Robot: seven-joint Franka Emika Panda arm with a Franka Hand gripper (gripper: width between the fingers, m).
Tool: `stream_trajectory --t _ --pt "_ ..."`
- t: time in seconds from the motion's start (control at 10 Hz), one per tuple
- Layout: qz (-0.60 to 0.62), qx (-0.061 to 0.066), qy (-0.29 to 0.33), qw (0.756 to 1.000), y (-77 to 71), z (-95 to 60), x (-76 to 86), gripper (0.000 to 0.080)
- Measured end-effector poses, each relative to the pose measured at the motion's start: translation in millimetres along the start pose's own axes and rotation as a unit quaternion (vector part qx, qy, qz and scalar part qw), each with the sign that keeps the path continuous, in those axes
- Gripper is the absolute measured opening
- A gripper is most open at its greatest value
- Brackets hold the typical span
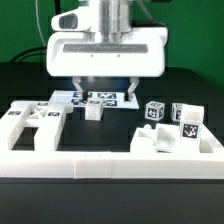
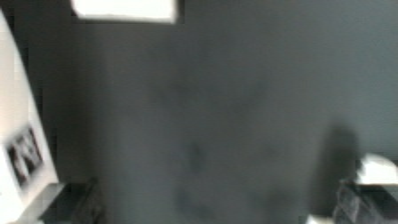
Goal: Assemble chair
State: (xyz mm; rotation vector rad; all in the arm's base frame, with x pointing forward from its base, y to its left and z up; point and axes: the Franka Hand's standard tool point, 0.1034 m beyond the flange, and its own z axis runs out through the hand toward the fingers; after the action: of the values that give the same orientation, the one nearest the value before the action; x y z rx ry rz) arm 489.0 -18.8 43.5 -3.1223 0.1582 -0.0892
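The gripper [image 1: 108, 88] hangs spread wide and empty near the small block [image 1: 93, 111] — other chair pieces lie apart (slotted panel [image 1: 28, 122], leg cubes [image 1: 153, 110]). Descending off-centre, one finger may hit the block and push it away.

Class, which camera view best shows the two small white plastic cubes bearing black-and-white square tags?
The exterior view: both small white tagged cubes stand in sight, one partly hidden, tags facing the camera, at that view's right. The wrist view gives mostly dark table and blurred white scraps at its edges; none can be identified as a cube.
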Motion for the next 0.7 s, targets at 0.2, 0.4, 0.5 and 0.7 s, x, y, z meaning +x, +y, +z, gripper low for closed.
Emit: stream_trajectory --t 0.2,0.4,0.5,0.7 --pt "0.000 -0.002 -0.002 1.000 13.0 1.2 -1.6 0.0649" --pt "-0.001 0.000 -0.010 1.000 10.5 2.0 -3.3 0.0649" --pt "-0.007 0.011 -0.057 0.998 6.4 3.9 -9.1 0.0649" --pt "-0.004 0.010 -0.128 0.992 8.4 5.1 -6.1 0.0649"
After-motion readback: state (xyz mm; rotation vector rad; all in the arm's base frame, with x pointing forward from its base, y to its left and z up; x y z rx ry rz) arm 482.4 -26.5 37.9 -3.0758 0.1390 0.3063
